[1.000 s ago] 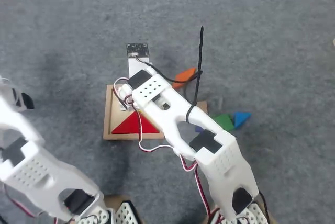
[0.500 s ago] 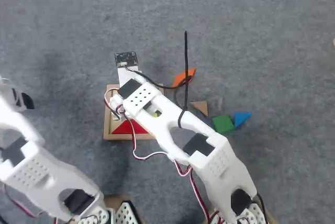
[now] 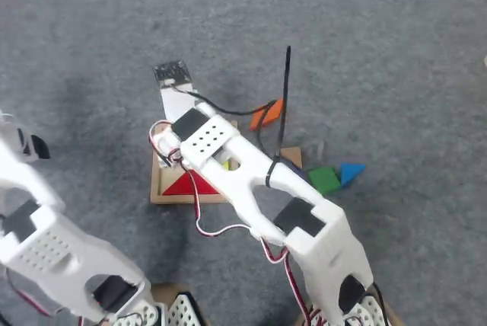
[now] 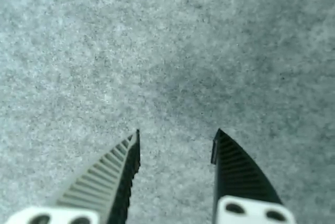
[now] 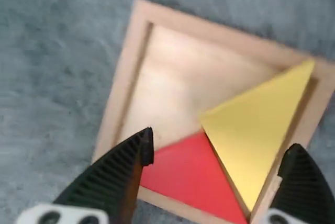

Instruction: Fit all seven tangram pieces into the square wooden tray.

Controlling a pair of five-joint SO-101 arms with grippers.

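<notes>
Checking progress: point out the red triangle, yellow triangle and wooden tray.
red triangle point(image 5: 193, 176), right wrist view, centre of its face
yellow triangle point(image 5: 255, 131), right wrist view, centre of its face
wooden tray point(image 5: 127, 77), right wrist view, its rim

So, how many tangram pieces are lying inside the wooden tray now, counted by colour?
Red triangle: 1
Yellow triangle: 1
Total in the wooden tray: 2

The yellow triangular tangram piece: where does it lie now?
In the right wrist view, the yellow triangular tangram piece lies inside the square wooden tray with one tip up on the rim, along one wall, edge to edge with the red triangular piece.
</notes>
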